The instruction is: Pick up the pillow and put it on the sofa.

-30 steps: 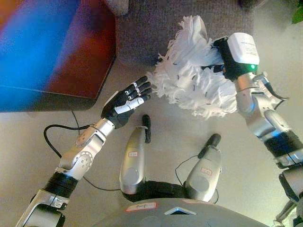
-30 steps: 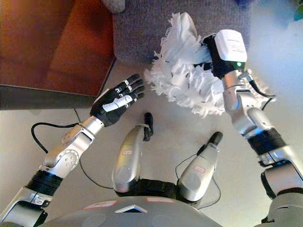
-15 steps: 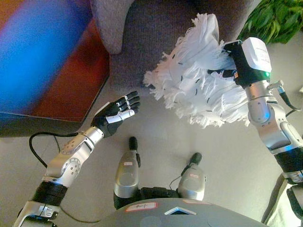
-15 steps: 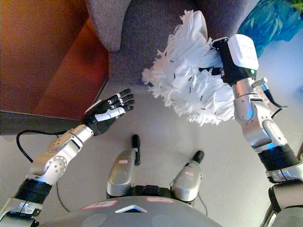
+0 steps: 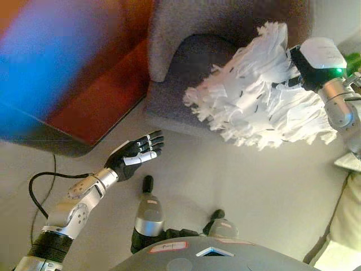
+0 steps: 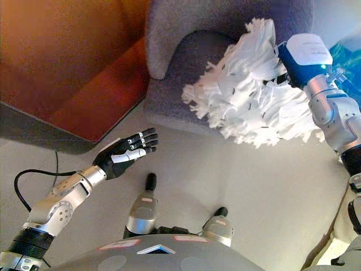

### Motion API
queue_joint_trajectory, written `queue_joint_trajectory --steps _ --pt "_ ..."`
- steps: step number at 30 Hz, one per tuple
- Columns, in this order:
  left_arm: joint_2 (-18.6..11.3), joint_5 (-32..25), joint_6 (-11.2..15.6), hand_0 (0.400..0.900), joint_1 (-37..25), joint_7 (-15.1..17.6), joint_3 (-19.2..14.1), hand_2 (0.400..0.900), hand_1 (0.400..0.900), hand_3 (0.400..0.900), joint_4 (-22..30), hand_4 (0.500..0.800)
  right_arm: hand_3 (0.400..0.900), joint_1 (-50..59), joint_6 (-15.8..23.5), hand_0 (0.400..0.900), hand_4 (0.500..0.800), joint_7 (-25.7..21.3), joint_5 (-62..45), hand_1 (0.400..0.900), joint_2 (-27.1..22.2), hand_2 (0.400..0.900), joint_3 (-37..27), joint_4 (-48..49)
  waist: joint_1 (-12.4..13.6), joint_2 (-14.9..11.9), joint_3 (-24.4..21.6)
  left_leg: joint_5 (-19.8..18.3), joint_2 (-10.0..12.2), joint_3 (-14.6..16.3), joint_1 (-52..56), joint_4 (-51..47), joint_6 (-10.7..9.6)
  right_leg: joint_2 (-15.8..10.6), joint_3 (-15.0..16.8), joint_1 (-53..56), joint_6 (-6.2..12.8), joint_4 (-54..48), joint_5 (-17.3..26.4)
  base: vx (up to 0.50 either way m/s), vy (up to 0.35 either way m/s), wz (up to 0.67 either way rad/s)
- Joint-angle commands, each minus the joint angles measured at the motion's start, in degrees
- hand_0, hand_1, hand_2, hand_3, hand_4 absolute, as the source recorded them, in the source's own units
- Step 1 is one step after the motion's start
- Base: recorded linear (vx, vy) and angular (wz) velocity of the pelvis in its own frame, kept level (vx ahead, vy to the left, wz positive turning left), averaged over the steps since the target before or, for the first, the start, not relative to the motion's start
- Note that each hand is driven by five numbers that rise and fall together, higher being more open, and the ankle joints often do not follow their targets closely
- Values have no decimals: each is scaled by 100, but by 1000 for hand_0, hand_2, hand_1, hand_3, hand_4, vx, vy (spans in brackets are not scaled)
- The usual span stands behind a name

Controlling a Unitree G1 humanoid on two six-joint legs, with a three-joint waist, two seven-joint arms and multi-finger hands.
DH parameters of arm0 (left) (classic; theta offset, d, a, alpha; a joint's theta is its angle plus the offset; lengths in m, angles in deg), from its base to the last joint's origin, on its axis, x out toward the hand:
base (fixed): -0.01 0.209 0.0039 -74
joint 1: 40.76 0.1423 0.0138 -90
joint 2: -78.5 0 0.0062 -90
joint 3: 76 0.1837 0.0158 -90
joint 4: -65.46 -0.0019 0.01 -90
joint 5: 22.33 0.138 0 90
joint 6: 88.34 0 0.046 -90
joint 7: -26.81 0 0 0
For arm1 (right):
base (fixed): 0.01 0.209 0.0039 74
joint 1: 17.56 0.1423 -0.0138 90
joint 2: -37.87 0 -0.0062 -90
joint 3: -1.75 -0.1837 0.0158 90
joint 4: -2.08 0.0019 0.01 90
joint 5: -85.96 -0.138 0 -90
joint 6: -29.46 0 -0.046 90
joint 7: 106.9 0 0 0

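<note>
My right hand (image 5: 298,63) is up at the far right, buried in the white shaggy pillow (image 5: 259,96) — the fringe covers the fingers, so I cannot tell whether they are curled round it or flat against it. Only the white-and-black back of the hand shows at the pillow's right edge.

The pillow is off the floor (image 5: 248,180), held in the air. Taking the grey sofa (image 6: 192,62) as reference: the pillow hangs over the sofa's front edge, its upper half against the dark seat, its lower fringe past the edge and above the pale floor. I cannot tell whether it touches the seat.

My left hand (image 5: 137,157) is low, in front of the sofa and to its left, over the floor, well apart from the pillow. Fingers straight and slightly spread, palm turned inward, holding nothing — white covers visible on some fingers.

Left of the sofa, just beside its rounded armrest (image 5: 169,39), stands a reddish-brown wooden cabinet (image 6: 73,68). A pale cushion edge (image 5: 344,226) shows at the lower right, well clear of the sofa.
</note>
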Motion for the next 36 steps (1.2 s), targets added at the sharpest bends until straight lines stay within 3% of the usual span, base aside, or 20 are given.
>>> queue_joint_trajectory --steps 1,11,12,13,16,18,22,31,36 --pt "-206 61 328 900 -128 -378 -180 900 900 900 284 800 400 1980 -138 400 500 -508 -273 400 -536 400 111 -234 411 -310 -334 -521 -31 -245 223 -350 135 -290 88 -294 513 -570 351 54 -139 24" --pt "-581 -65 694 900 -225 -741 -460 900 900 900 260 800 400 3594 -801 400 500 -740 -258 400 -610 400 1305 -1391 932 -221 211 -321 10 -582 -411 -300 -1 -239 -268 -326 513 -673 60 -11 -94 16" --pt "-614 -96 718 900 -208 -757 -490 900 900 900 286 800 557 3711 -933 557 594 -830 -334 557 -594 557 1385 -1541 968 -197 257 -304 5 -600 -470 -294 -5 -237 -283 -339 513 -681 17 -26 -8 8" --pt "-647 -140 769 900 -212 -777 -507 900 900 900 281 800 900 3791 -1129 900 800 -844 -493 900 -547 900 1368 -1680 993 -168 302 -284 7 -597 -530 -279 -11 -231 -286 -343 513 -687 -42 -21 -3 8" --pt "-686 -158 844 900 -213 -786 -518 900 900 900 372 800 900 3760 -1462 900 800 -1124 -508 900 -435 900 1209 -1854 1019 -130 367 -253 2 -611 -593 -281 -17 -228 -276 -366 513 -681 -43 6 -16 13" --pt "-711 -211 902 900 -262 -750 -467 900 900 900 368 800 900 3790 -1478 900 800 -1470 -486 900 -333 900 1147 -2017 1029 -101 405 -255 3 -631 -577 -270 -9 -236 -282 -353 513 -649 -33 27 -17 13" --pt "-737 -234 773 900 -349 -646 -421 900 900 900 358 800 900 3550 -1678 900 800 -1915 -605 900 -167 900 773 -2006 1003 -100 378 -306 41 -592 -511 -232 -7 -217 -285 -278 513 -645 -97 28 -44 6" --pt "-636 -191 706 900 -308 -624 -346 900 900 900 449 800 900 3123 -1717 900 800 -2060 -655 900 -47 900 492 -1729 906 -110 253 -374 69 -515 -243 -229 14 -184 -265 -154 513 -616 -136 8 -4 -6" --pt "-479 -6 652 900 -191 -467 -350 900 900 900 481 800 900 2648 -1668 900 800 -2246 -1164 900 158 900 -100 -1290 768 -143 79 -415 111 -411 0 -276 8 -104 -159 -51 513 -630 -193 23 -10 -11"
